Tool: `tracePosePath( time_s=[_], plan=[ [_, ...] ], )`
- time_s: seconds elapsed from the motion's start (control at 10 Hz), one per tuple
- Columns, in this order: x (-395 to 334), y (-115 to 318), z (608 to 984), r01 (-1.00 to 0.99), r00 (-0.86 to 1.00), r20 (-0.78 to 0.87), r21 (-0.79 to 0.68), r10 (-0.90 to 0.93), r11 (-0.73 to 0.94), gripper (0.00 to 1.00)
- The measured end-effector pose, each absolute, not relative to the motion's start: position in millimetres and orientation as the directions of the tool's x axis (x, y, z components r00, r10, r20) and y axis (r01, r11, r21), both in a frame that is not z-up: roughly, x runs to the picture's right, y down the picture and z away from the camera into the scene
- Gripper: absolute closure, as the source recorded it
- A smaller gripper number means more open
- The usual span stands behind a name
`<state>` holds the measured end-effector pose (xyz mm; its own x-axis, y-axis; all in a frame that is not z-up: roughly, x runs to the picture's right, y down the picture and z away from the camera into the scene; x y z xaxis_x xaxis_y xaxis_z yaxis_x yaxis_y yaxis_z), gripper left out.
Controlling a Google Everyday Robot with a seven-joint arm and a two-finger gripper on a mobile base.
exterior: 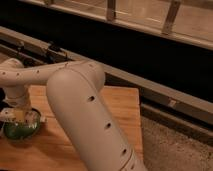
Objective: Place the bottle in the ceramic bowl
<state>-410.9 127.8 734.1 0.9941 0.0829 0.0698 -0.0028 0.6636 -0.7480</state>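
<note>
The hand (16, 116) hung low over the ceramic bowl (21, 129), directly above its green inside; it was closed, but whether it was pinching anything could not be told. The bottle could not be made out. Beneath the hand, the wooden table (120, 107) carried the bowl near its left edge.

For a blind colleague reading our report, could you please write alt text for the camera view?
A white robot arm reaches left across a wooden table, its gripper hanging directly over the dark green ceramic bowl at the table's left edge. The bottle cannot be made out. A dark wall with metal rails runs behind.
</note>
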Motion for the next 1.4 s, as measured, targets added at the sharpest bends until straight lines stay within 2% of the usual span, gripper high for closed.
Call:
tracePosePath(
  time_s=[0.2,0.7,0.8,1.4],
  plan=[
    [-409.3,126.8,734.7,-0.006,0.994,0.068,-0.748,0.085,0.664,0.8],
    [-410.0,127.7,734.4,-0.004,0.994,0.069,-0.748,0.083,0.663,0.28],
    [-409.7,127.6,734.6,-0.004,0.994,0.068,-0.748,0.084,0.663,0.22],
    [-409.4,128.2,735.2,-0.005,0.994,0.067,-0.749,0.083,0.662,0.2]
  ],
)
